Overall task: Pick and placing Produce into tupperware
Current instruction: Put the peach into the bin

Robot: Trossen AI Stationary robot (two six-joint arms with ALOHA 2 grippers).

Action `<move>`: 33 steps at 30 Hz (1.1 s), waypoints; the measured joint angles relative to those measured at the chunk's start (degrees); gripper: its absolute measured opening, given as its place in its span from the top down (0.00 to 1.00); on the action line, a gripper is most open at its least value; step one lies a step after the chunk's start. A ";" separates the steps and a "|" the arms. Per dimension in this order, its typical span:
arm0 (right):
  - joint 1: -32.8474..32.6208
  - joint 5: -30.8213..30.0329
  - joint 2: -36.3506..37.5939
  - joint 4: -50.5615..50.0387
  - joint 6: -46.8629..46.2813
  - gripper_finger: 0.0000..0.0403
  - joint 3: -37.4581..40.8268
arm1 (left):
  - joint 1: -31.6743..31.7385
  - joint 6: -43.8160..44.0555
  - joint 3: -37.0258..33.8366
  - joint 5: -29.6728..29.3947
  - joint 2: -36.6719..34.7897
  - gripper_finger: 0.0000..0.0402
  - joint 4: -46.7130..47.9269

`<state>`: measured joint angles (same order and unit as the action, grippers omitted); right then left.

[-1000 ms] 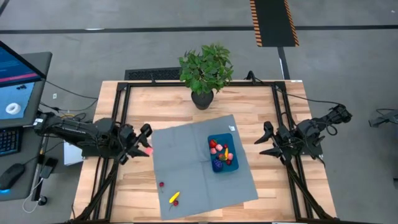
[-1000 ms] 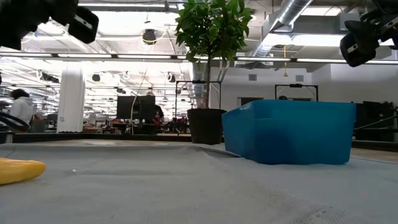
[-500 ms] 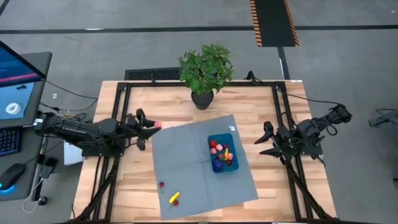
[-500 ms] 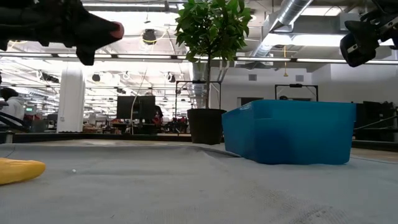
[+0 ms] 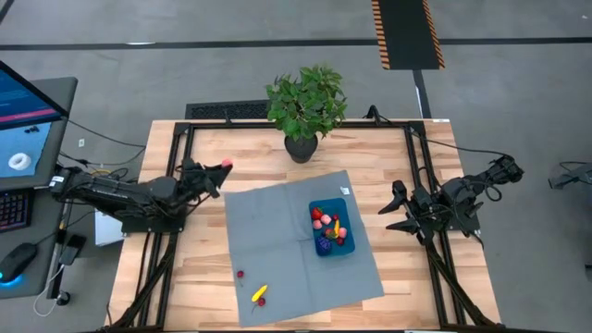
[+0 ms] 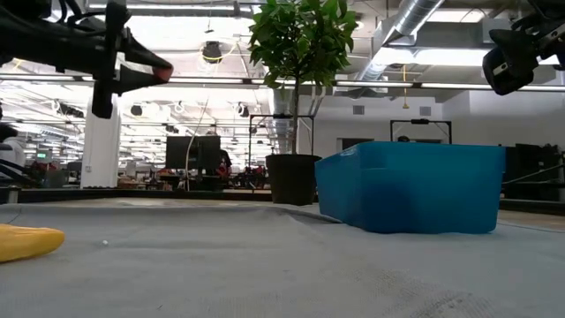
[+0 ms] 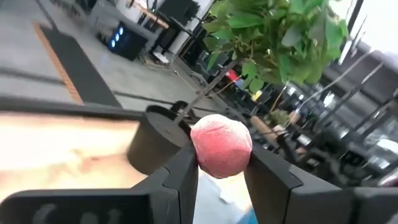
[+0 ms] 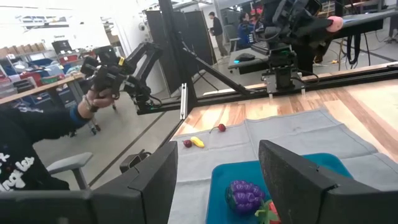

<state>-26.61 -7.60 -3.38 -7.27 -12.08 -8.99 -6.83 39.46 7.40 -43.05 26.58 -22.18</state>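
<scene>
Several produce pieces are already seen in the tupperware [image 5: 332, 228]; a pink fruit [image 7: 221, 146] is clamped by the left gripper [image 5: 220, 169], well apart; yellow piece [image 5: 260, 293] and red piece [image 5: 240, 274] remain on mat [image 5: 277, 250]; right gripper [image 5: 396, 209] waits, spread.

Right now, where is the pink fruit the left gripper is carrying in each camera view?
High view: pink fruit at the left gripper tip, left of the potted plant.
Low view: upper left, in the air.
Left wrist view: centre, pinched between the fingers.
Right wrist view: top right.
Shared landmark: the potted plant.
</scene>
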 joint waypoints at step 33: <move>0.02 -0.26 0.01 0.09 -0.10 0.38 0.01 | -0.02 -66.45 0.43 33.67 0.10 0.74 -9.47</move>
<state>-26.59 -7.86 -3.37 -7.18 -12.18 -8.98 -6.85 -26.99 7.83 -9.38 26.68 -31.65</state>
